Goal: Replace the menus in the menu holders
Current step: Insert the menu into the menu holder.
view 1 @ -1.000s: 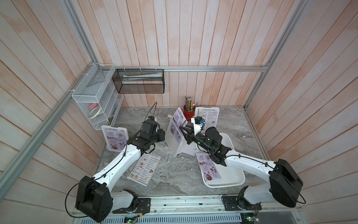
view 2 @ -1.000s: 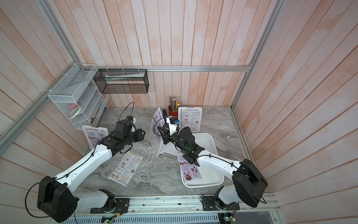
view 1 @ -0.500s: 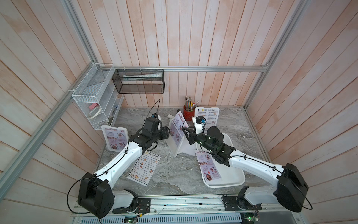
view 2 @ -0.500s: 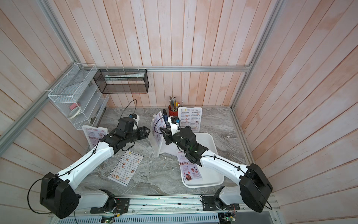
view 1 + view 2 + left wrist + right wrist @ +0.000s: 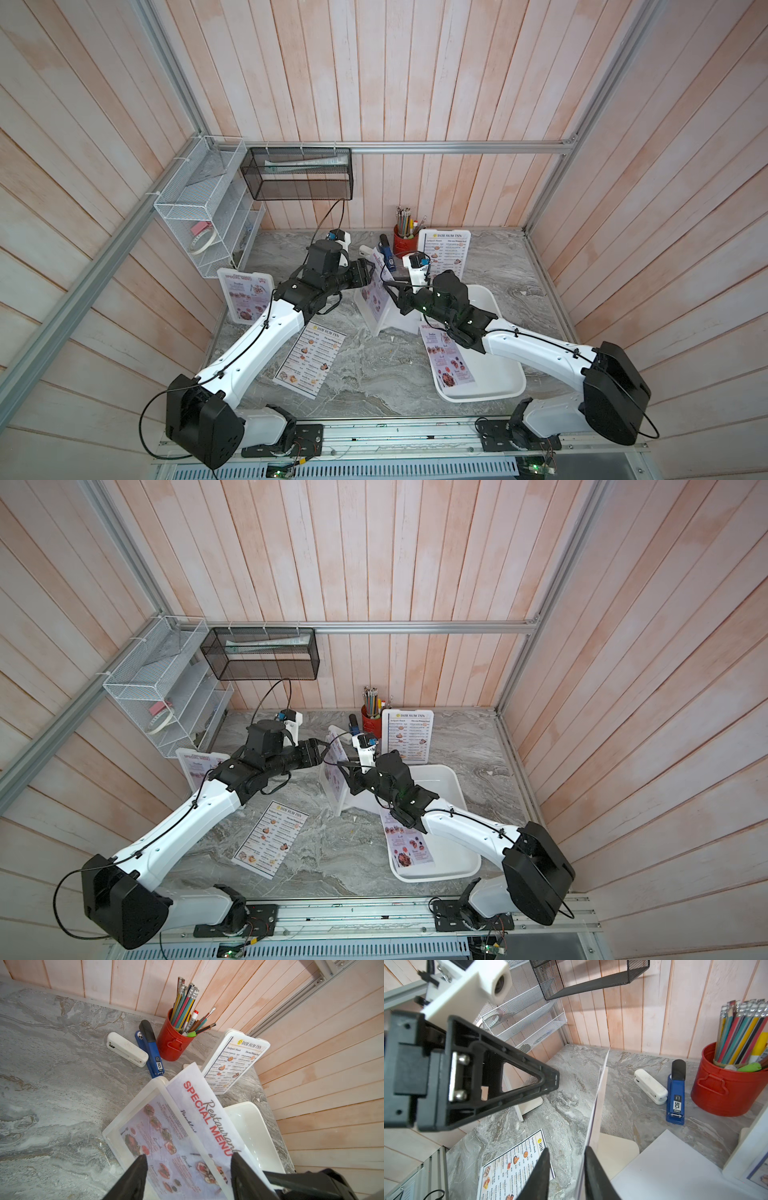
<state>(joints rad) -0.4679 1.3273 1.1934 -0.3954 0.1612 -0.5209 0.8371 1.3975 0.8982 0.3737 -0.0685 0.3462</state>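
Three holders stood on the surface, and the risk sat with the middle holder (image 5: 129,1110). A SPECIAL MENU sheet (image 5: 202,1105) was only part way in, its headed end sticking out past the top rim at a skew. The left claw (image 5: 188,1155) straddled that rim with its jaws spread and gripped nothing, so the sheet was loose. A careless squeeze or push from there could crease the paper or jam it crooked in the slot. The right claw (image 5: 568,1149) stood partly spread, the holder's thin edge lying against one finger, and nothing looked pinched. A nudge from it could tip the leaning holder toward the white tray (image 5: 494,380) beside it. The two claws were also near enough to knock together.

The back holder (image 5: 444,232), by the red pencil tin (image 5: 405,241), showed a DIM SUM INN menu, and the side holder (image 5: 245,272) a SPECIAL MENU. A loose DIM SUM INN sheet (image 5: 311,359) lay flat on the grey marbled surface (image 5: 374,374). A spare SPECIAL MENU sheet (image 5: 446,359) lay across the tray's rim. A white stapler (image 5: 126,1050) and a blue stapler (image 5: 152,1057) lay by the tin. Pale plank walls carried a white wire rack (image 5: 199,216) and a black mesh basket (image 5: 299,174).
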